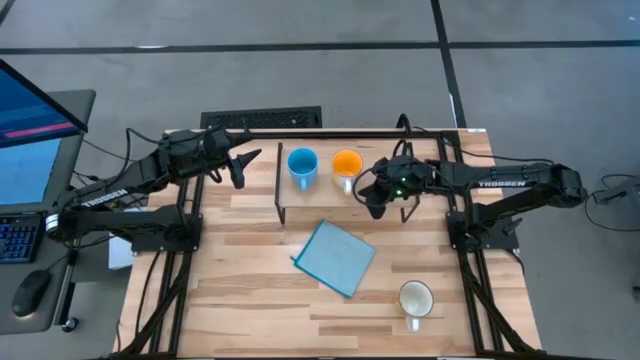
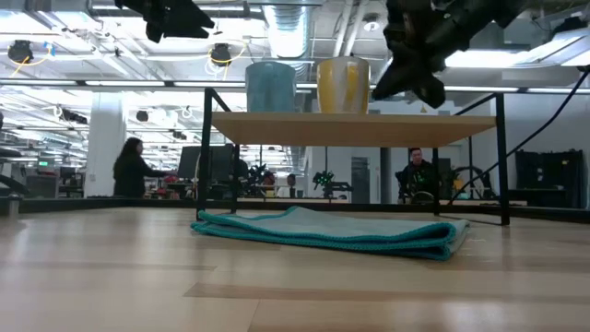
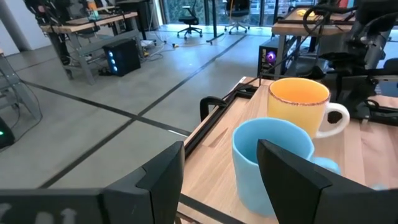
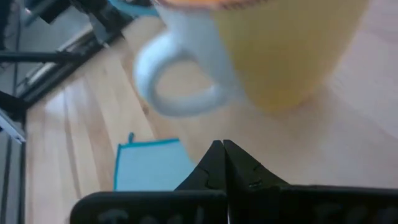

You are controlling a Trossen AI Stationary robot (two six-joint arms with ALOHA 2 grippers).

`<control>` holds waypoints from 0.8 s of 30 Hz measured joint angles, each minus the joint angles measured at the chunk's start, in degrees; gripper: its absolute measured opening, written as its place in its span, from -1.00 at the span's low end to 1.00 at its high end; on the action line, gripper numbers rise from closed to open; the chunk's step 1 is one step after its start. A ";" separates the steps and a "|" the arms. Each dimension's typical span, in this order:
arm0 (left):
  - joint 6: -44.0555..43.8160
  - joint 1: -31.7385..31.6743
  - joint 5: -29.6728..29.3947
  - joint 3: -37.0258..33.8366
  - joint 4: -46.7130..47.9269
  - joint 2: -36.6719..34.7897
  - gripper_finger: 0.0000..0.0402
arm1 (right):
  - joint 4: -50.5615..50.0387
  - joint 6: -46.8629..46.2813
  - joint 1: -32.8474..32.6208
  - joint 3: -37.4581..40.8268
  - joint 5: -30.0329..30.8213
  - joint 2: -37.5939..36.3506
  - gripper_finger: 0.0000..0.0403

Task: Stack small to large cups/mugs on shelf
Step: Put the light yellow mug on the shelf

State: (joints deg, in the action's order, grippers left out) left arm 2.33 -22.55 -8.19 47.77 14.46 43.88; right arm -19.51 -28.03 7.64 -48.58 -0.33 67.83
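Note:
Two mugs stand upright side by side on the shelf: a light-blue mug and an orange mug with a pale handle. A white mug stands on the table near the front right. My right gripper is shut and hovers just short of the orange mug's handle side, slanting down and touching nothing. My left gripper is open, raised off the shelf's left end, and points about level at the blue mug with nothing between its fingers.
A flat blue cloth lies on the table in front of the shelf, partly under it in the low view. Bare shelf board lies to the right of the orange mug. A monitor and keyboard stand off the table's left side.

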 joint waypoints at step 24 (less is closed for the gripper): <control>0.94 0.02 1.57 0.00 1.48 -0.02 -0.03 | -48.72 1.38 -1.92 -29.52 -11.42 -1.22 -0.84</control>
State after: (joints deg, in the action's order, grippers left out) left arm 3.27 -22.52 -6.61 47.77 15.94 43.86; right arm -68.23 -26.65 5.72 -78.10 -11.75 66.61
